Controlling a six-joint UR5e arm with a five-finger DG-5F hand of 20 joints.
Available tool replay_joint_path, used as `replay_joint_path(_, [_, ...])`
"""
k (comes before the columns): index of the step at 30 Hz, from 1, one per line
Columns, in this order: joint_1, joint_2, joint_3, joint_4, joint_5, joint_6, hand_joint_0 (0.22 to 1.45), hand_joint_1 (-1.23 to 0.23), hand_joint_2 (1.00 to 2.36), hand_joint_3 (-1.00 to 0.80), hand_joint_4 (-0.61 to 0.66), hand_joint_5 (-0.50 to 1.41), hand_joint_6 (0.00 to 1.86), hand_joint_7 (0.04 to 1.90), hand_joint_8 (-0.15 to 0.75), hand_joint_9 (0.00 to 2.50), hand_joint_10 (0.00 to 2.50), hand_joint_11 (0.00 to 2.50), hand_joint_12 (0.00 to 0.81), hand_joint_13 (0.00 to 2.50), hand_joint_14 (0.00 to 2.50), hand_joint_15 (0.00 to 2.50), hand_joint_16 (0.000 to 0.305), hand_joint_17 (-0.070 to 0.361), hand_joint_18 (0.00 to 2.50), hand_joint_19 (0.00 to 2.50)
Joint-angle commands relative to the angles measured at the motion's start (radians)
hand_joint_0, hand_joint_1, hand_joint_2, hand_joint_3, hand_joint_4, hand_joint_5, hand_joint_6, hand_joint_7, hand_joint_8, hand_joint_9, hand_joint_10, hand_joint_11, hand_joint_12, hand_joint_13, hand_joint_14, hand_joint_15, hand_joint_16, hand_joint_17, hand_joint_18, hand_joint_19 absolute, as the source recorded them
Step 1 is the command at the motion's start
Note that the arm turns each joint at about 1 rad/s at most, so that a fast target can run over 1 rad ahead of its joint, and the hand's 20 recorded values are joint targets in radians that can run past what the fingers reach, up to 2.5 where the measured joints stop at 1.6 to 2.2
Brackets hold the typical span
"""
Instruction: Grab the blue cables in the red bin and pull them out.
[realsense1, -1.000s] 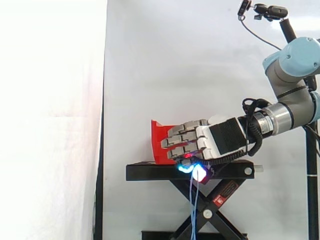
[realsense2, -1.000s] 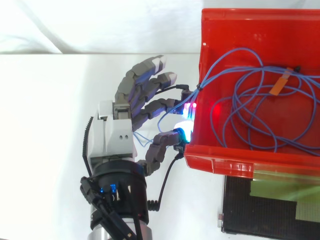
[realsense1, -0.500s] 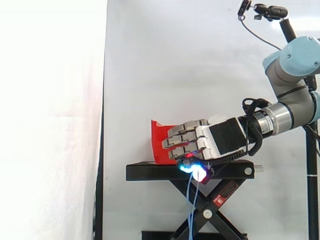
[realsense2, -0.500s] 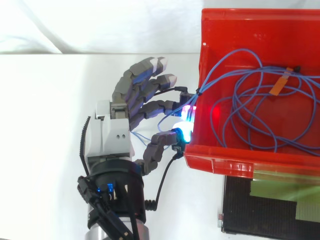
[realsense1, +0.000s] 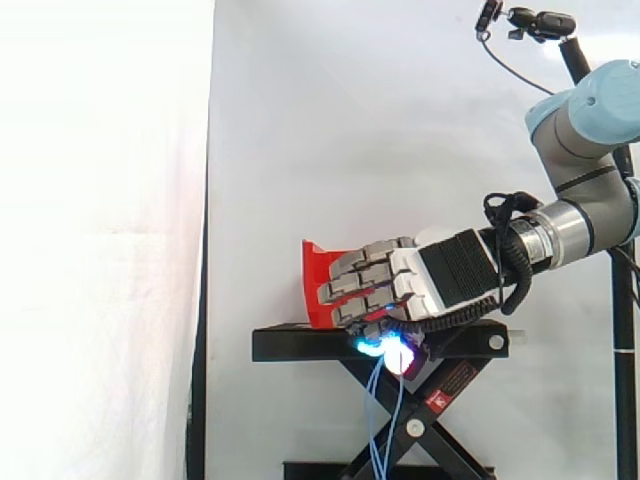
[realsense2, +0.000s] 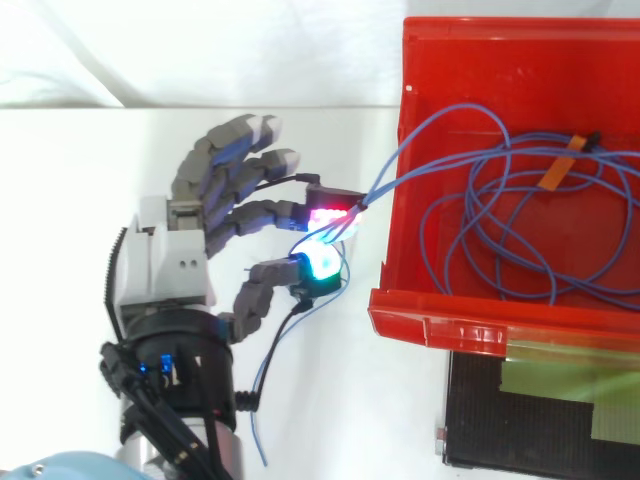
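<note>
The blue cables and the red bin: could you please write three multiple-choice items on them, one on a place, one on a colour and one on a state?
1. Where do most of the blue cables lie?
A. coiled in the red bin
B. wound round the arm
C. hung on the curtain

2. What colour is the tag on them?
A. green
B. orange
C. white

3. How is the hand?
A. open, clear of the cables
B. shut on nothing
C. fingers pinching cable strands

Key: 1 A, the loops lie on the bin's floor; 2 B, an orange strip sits on a strand in the bin; 3 C, strands run straight from between the fingers to the bin.
</note>
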Motion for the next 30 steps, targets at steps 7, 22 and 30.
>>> replay_joint_path(7, [0.063, 0.001, 0.000, 0.027, -0.022, 0.196, 0.96, -0.82, 1.00, -1.00, 0.17, 0.91, 0.60, 0.56, 0.263, 0.85, 0.02, 0.60, 0.317, 0.63, 0.02, 0.48, 0.039, 0.087, 0.48, 0.60])
replay_joint_path(22, [0.130, 0.009, 0.000, 0.027, -0.018, 0.472, 0.96, -0.82, 1.00, -1.00, 0.17, 0.91, 0.60, 0.56, 0.263, 0.85, 0.02, 0.60, 0.316, 0.63, 0.02, 0.48, 0.039, 0.087, 0.48, 0.60])
replay_joint_path(30, [0.164, 0.007, 0.000, 0.026, -0.015, 0.737, 0.96, -0.82, 1.00, -1.00, 0.17, 0.91, 0.60, 0.57, 0.263, 0.85, 0.02, 0.60, 0.317, 0.63, 0.02, 0.48, 0.039, 0.087, 0.47, 0.60])
